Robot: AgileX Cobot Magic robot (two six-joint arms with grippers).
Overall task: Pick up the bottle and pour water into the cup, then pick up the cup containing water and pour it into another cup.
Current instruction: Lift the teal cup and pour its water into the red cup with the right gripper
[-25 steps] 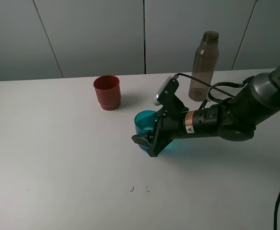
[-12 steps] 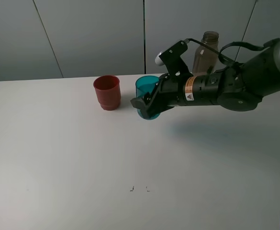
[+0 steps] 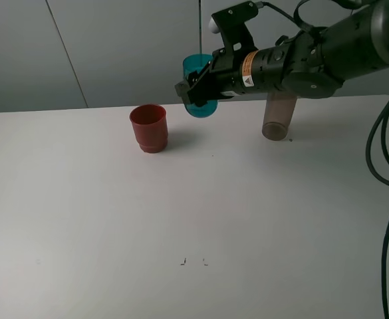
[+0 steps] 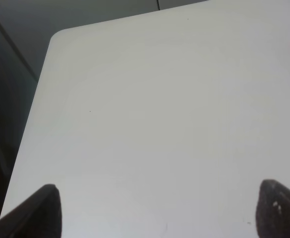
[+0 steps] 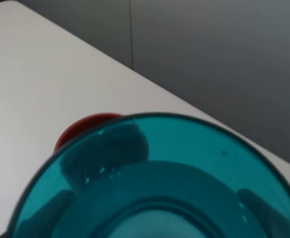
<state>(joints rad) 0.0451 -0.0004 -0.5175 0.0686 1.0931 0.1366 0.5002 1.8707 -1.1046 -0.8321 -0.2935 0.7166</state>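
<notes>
Two cups: one teal cup [image 3: 197, 66] and one red cup [image 3: 148, 127], the red one standing near the far edge of the single tabletop [image 3: 114, 212]. One bottle [image 3: 277, 118] stands by that same edge. One arm [image 3: 300, 63] shows in the high view.

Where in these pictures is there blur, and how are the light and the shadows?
Exterior high view: even soft light, mostly sharp, a faint shadow right of the red cup. Left wrist view: table sharp, left gripper fingertips dark and blurred. Right wrist view: teal cup very near and soft, the red cup behind it blurred.
</notes>
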